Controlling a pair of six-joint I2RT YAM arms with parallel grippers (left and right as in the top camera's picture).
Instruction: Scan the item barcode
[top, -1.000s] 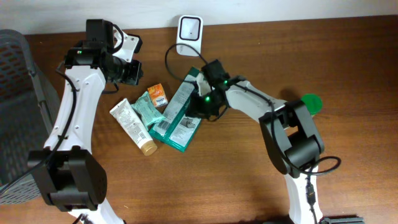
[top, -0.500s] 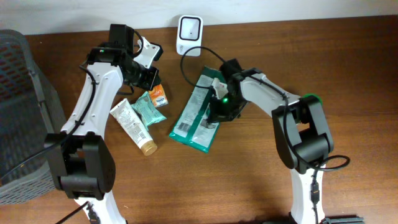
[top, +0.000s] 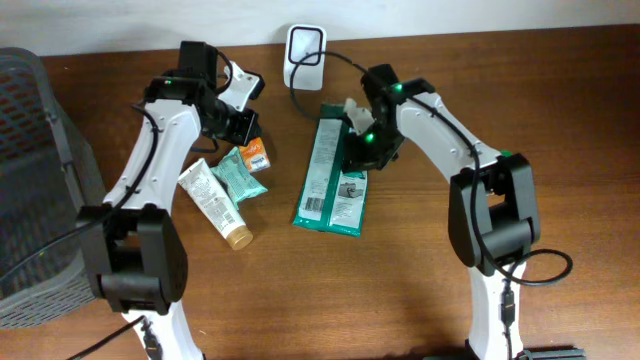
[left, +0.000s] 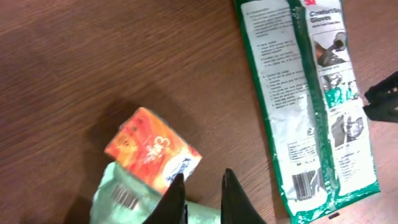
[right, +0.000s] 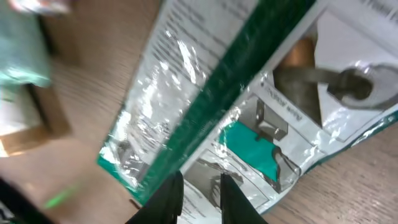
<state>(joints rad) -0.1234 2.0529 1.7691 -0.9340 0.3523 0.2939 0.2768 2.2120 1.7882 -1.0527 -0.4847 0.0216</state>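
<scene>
Two arms work the bench (top: 560, 120), where the pack (top: 330, 190) lies flat beneath the right pincer (top: 358, 138), long axis running from it away from the scanner (top: 304, 47) just beyond, its jaws barely parted, grip unclear, while the farther left pincer (top: 240, 125) hovers closed, empty.

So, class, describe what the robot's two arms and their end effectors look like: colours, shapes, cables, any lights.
The left arm and right arm match: rounded white links joined by bulky black joint housings. Thin black cables run along them, and small green lights glow on the housings. The left end effector and right end effector each end in two slim dark fingers.
</scene>
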